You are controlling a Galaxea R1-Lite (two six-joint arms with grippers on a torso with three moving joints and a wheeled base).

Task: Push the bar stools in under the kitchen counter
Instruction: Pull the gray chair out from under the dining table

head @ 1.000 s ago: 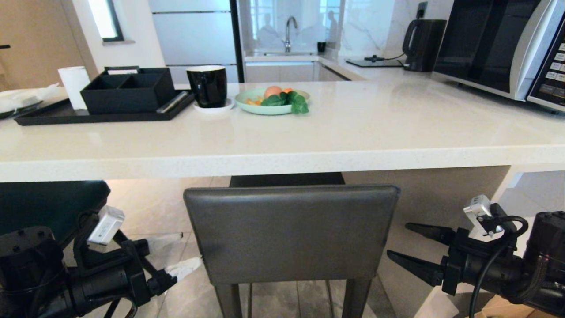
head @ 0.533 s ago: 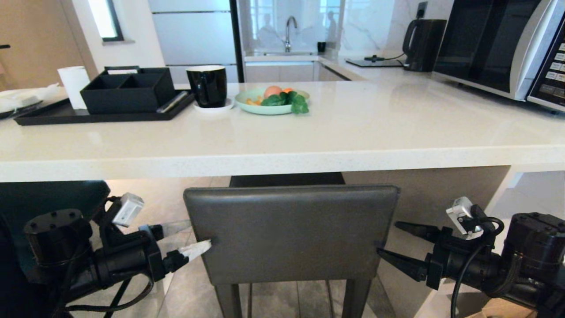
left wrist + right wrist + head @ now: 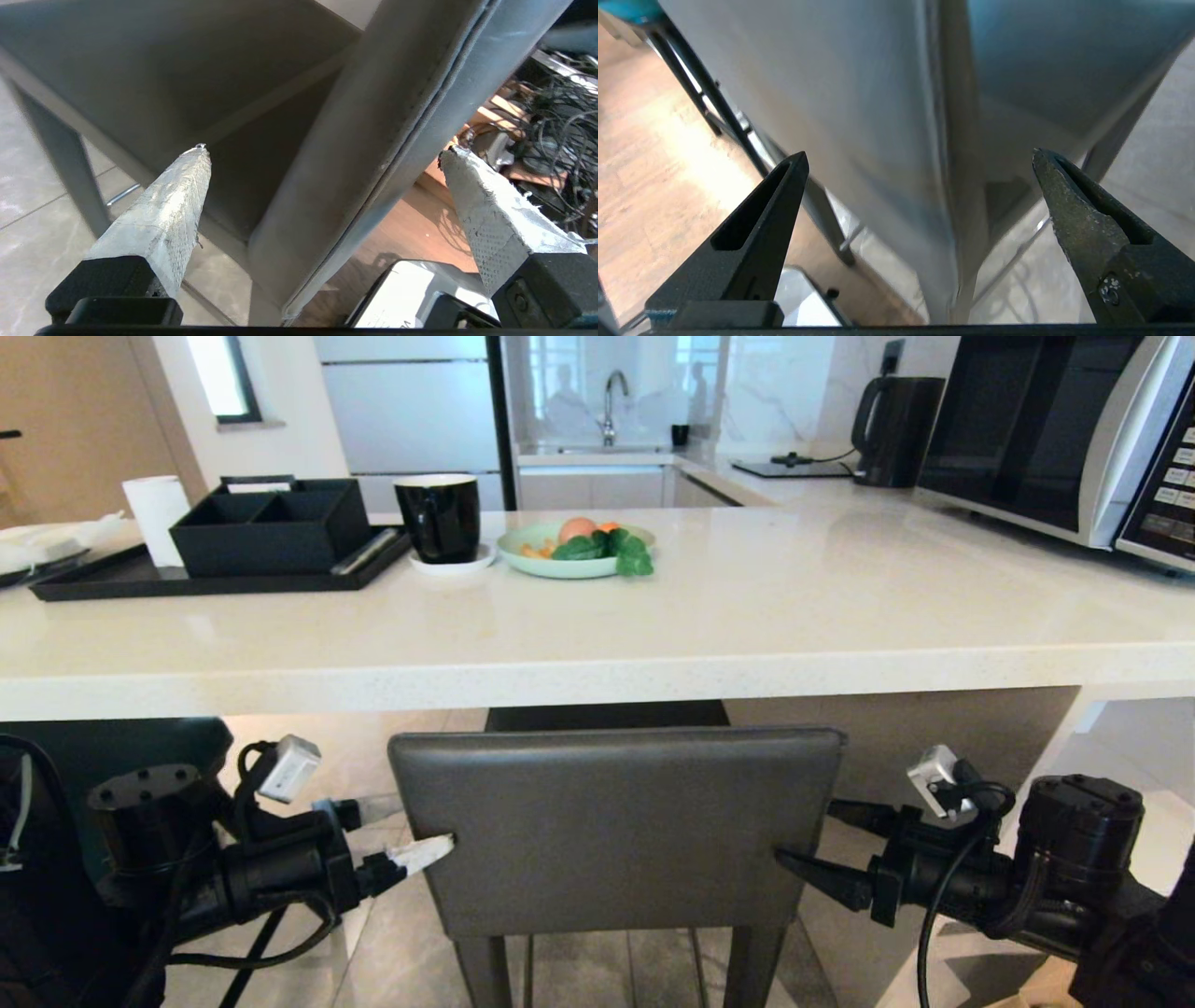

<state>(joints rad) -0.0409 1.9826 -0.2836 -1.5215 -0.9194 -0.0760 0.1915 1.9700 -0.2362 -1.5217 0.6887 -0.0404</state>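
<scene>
Both arms reach level toward the dark grey stool (image 3: 616, 831): left gripper (image 3: 411, 831) and right gripper (image 3: 822, 849), fingers spread wide, straddle its square backrest's edges below the worktop (image 3: 597, 625).

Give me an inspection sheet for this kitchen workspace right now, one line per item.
Surface: kitchen counter, glossy off-white.
Job's things: grey stool backrest just clear of counter edge; teal stool at left.
Clutter: black tray, mug, plate of food, microwave, kettle.
Grippers: left gripper and right gripper open, straddling backrest edges.
Cables: on both wrists.
Surroundings: sink, tiled floor.
</scene>
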